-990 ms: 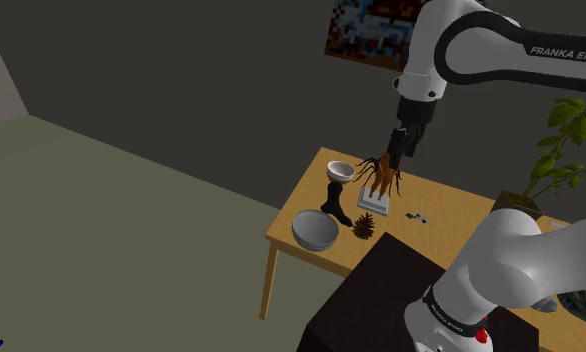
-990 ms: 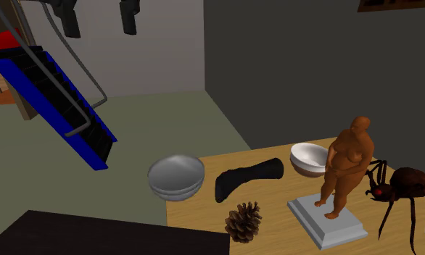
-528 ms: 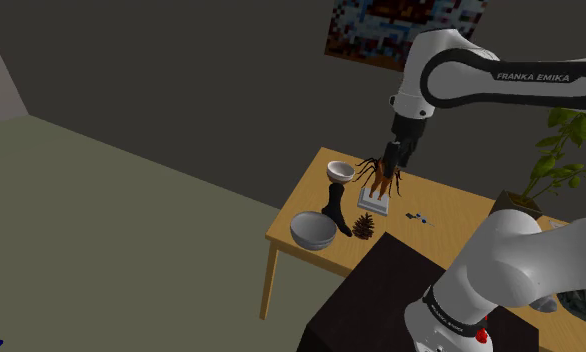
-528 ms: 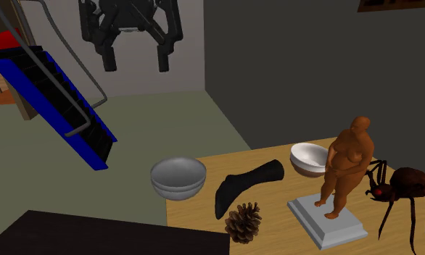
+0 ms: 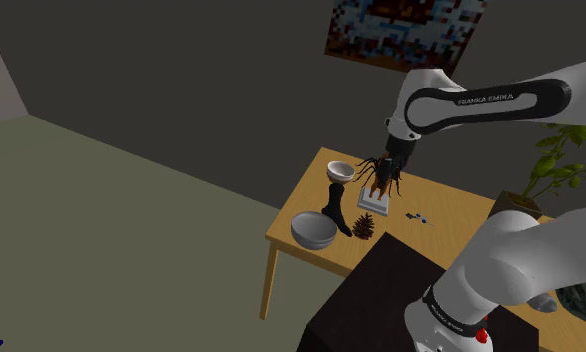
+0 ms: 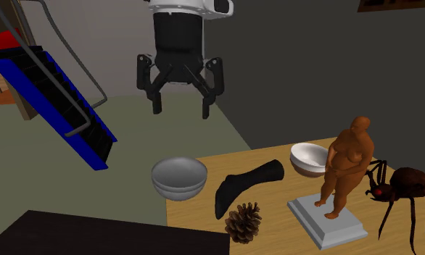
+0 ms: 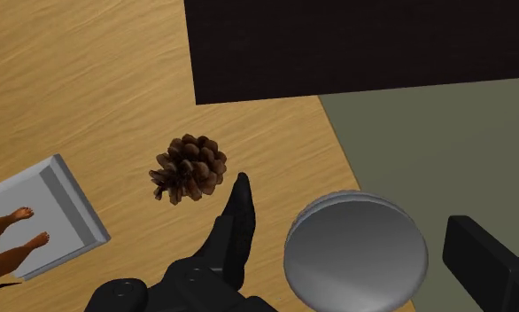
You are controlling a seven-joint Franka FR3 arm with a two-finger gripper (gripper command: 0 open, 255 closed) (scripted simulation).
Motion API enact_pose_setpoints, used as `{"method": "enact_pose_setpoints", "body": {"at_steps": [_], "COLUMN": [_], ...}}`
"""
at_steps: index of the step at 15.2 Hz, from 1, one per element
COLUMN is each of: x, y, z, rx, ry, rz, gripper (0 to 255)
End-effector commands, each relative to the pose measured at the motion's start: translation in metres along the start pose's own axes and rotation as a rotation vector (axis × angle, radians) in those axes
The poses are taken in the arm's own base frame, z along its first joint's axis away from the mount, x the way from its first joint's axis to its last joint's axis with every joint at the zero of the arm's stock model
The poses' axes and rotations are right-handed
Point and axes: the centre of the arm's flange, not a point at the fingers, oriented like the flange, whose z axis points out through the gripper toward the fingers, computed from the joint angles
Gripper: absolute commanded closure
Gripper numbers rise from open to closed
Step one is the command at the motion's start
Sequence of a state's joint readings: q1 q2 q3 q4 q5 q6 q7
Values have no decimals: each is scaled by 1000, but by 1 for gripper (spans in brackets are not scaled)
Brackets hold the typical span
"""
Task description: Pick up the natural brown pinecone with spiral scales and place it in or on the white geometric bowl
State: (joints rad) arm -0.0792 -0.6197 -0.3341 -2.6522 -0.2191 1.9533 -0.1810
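The brown pinecone (image 6: 244, 222) (image 5: 364, 226) (image 7: 189, 168) lies on the wooden table (image 6: 276, 210) close to its edge by the stand. A small white bowl (image 6: 307, 158) (image 5: 340, 171) sits further in, beside an orange figurine. A larger grey ridged bowl (image 6: 178, 176) (image 5: 313, 231) (image 7: 355, 253) stands at the table's corner. My gripper (image 6: 182, 110) (image 5: 386, 173) hangs open and empty well above the table, roughly over the grey bowl and a black boot. One finger (image 7: 492, 261) shows beside the grey bowl in the wrist view.
A black boot (image 6: 244, 185) (image 7: 231, 235) lies between pinecone and grey bowl. The orange figurine (image 6: 345, 170) on its grey base (image 7: 45, 213) and a dark spider (image 6: 407, 188) stand nearby. The dark stand (image 7: 355, 44) borders the table. A potted plant (image 5: 561, 160) grows behind.
The gripper has come down and moved to the second exterior view's right, turning so both open fingers face the camera. The boot shifted slightly. The pinecone stayed put.
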Motion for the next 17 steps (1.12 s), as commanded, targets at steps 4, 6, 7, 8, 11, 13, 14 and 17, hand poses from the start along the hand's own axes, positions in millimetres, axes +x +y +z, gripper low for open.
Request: {"method": "enact_pose_setpoints", "body": {"at_steps": [4, 6, 7, 8, 11, 13, 14, 17], "x": [15, 22, 26, 29, 39, 46, 50, 61], "y": [42, 58, 66, 74, 98, 113, 121, 144], "z": [51, 71, 82, 92, 123, 144, 155, 187], "rx": [26, 37, 43, 48, 65, 75, 81, 97], "ry": [20, 26, 30, 33, 43, 50, 53, 64], "rz": [13, 19, 21, 24, 32, 37, 40, 48], "gripper": [0, 0, 0, 0, 0, 0, 0, 0]}}
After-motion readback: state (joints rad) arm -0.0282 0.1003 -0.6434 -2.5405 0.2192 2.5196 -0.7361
